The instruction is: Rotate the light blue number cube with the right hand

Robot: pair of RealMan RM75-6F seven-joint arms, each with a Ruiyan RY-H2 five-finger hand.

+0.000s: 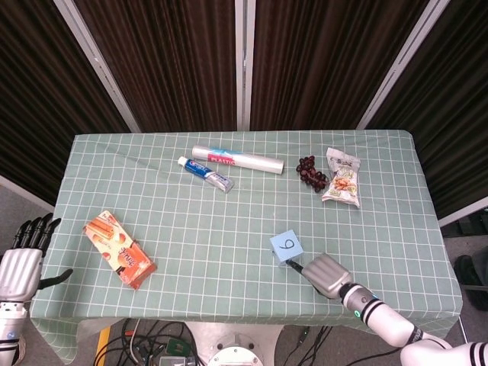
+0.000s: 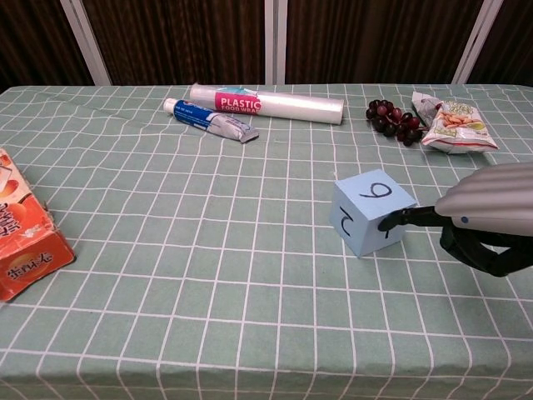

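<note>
Presently the light blue number cube (image 1: 286, 246) sat on the green checked tablecloth (image 1: 229, 221), front-right of centre, turned at an angle to the grid lines. Top face showed a 9; chest view showed a 2 on the face toward the camera. Right hand (image 1: 326, 274) was held low above the cloth just beside the cube, on its right, w/ one dark fingertip (image 2: 388, 222) touching the cube's side face. Remaining fingers were curled under the palm; nothing was gripped. Left hand (image 1: 23, 259) hung off the table's left edge, fingers extended upward and apart, holding nothing.

Other items noted: orange snack box (image 1: 119, 249) near the front-left, lying diagonal. Plastic wrap roll (image 1: 237, 159) at the back centre, toothpaste tube (image 1: 206, 174) just in front of it, approx. touching. Bunch of dark grapes (image 1: 311, 172) at the back right, snack bag (image 1: 342, 178) just beside it on the right.
</note>
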